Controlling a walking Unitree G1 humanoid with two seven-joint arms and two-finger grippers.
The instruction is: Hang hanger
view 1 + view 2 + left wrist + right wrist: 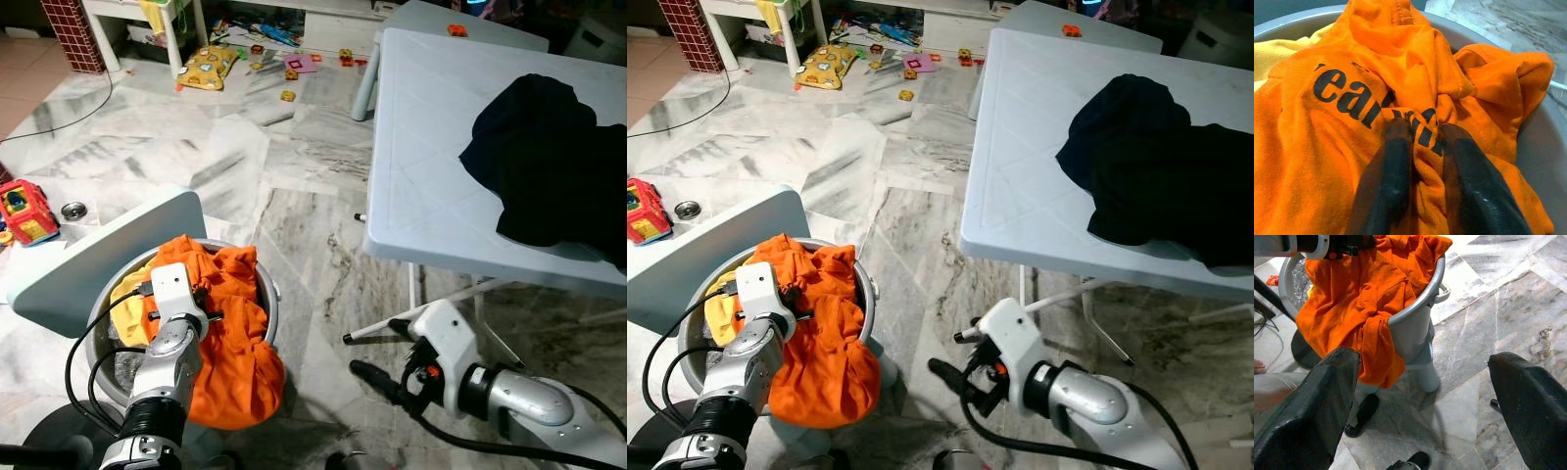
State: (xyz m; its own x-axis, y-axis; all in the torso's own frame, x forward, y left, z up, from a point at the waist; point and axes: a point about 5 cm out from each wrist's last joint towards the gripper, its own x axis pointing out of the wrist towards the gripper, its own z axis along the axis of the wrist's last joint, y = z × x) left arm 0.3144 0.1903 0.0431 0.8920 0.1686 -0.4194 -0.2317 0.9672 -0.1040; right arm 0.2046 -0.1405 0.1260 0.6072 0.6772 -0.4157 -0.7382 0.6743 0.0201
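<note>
Marble floor, left hand [1418, 147] pinching orange shirt [1352, 73] in basket [1415, 318], right hand [1425, 396] wide open

A family home's living area: marble floor [294, 186] strewn with children's toys [294, 67] (a red toy truck [24, 211] sits by the wall), a grey laundry basket [1415, 308] heaped with orange clothing [230, 333], and a dark garment [549, 157] on a white plastic tabletop [421, 176].

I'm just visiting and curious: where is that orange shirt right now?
The orange shirt lies heaped in the grey basket on the robot's left, draped over its rim, with the left gripper pinching a fold.
</note>
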